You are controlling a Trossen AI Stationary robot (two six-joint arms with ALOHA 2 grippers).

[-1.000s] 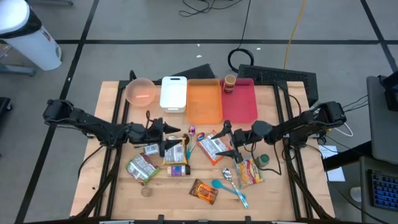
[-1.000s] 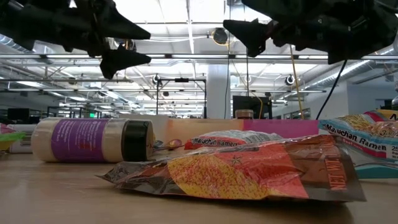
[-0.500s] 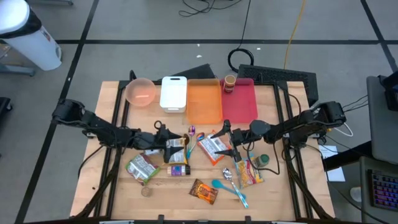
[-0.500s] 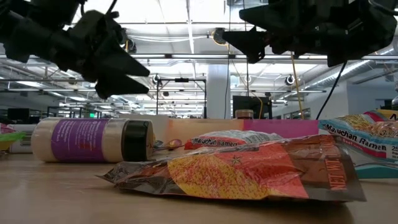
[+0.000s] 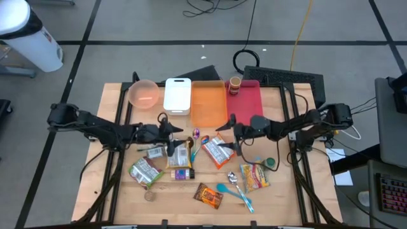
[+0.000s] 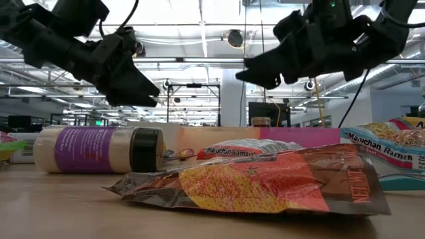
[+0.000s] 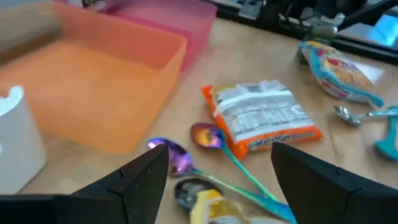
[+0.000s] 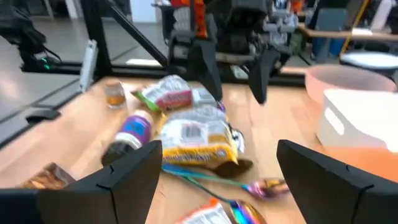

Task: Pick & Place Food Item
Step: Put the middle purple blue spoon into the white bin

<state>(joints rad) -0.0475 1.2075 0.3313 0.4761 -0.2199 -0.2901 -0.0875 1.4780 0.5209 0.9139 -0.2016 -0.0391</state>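
We see both arms hanging over the middle of the counter (image 5: 114, 191), each pincer released and holding nothing. Taking the orange tray (image 5: 209, 103) as our landmark: the left pincer (image 5: 179, 131) hovers just off the tray's near left corner, above a yellow packet (image 5: 179, 154), and the right pincer (image 5: 227, 130) hovers just off its near right corner, above an orange ramen packet (image 5: 215, 151). That ramen packet lies flat on the counter a little in front of the tray, with iridescent spoons (image 7: 208, 136) beside it. A purple bottle (image 5: 182, 173) lies on its side farther in front of the tray. A white box (image 5: 177, 95) sits against the tray's left side and a red tray (image 5: 249, 105) against its right.
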